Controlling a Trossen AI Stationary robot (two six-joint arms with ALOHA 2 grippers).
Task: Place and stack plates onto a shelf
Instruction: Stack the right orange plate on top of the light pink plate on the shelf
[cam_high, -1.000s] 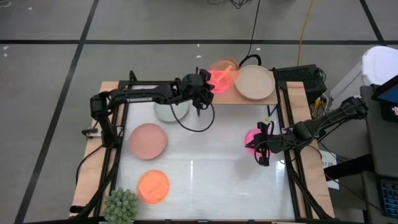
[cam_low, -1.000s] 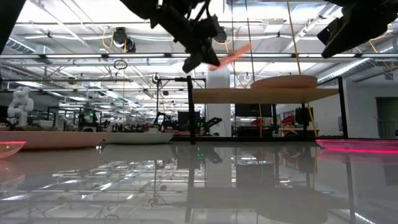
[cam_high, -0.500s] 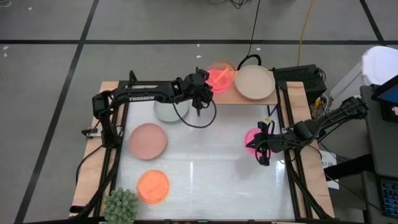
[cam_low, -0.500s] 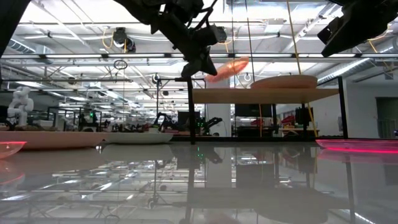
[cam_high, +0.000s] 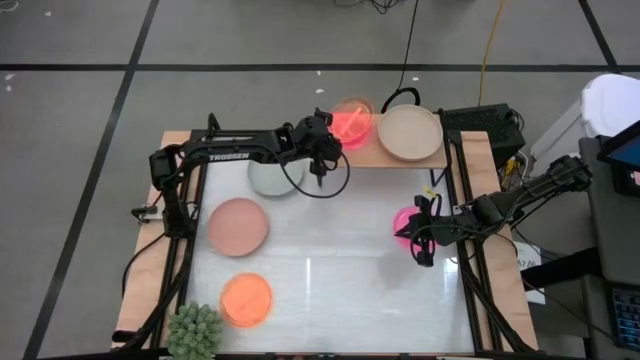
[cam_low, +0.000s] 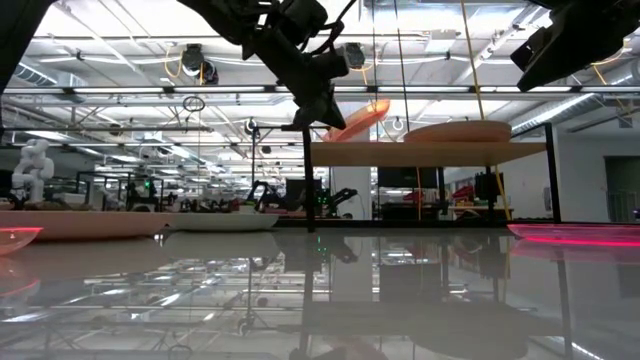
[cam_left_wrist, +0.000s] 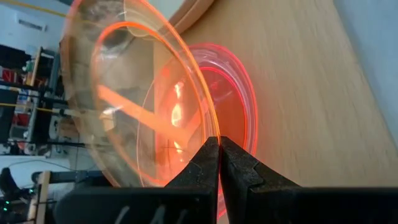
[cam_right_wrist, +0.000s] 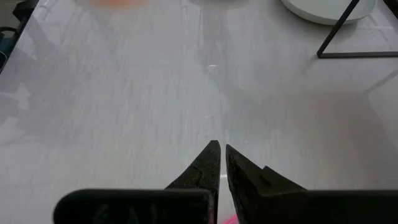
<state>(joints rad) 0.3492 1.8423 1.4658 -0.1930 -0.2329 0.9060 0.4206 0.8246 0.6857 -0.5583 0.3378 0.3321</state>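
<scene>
My left gripper (cam_high: 327, 138) is at the shelf (cam_high: 440, 158) at the table's far edge, shut on a glossy translucent orange plate (cam_high: 352, 118) over the shelf's left half. In the left wrist view a red-pink ring (cam_left_wrist: 239, 99) shows on the board under that plate; whether it is a second plate or cast light, I cannot tell. A beige plate (cam_high: 409, 132) rests flat on the shelf's right half. My right gripper (cam_high: 419, 250) hangs shut above a magenta plate (cam_high: 406, 221) that lies on the table's right side. My left gripper pinches the orange plate's rim (cam_left_wrist: 208, 127) between its two fingers, on the plate's side toward the table's left. The fingers come level to slanting from the left. The plate (cam_low: 355, 118) is tilted just above the shelf board; whether its low edge touches, I cannot tell.
On the table lie a pale grey-green plate (cam_high: 270, 177) under my left arm, a dusty-pink plate (cam_high: 238, 225) and an orange plate (cam_high: 246, 298). A spiky green plant (cam_high: 195, 330) stands at the near left corner. The shelf's thin black legs (cam_right_wrist: 339, 31) stand on the table.
My left gripper has come down toward the shelf with the orange plate. The plate, steeply tilted and high above the board a second ago, now sits lower and flatter over the shelf's left half.
</scene>
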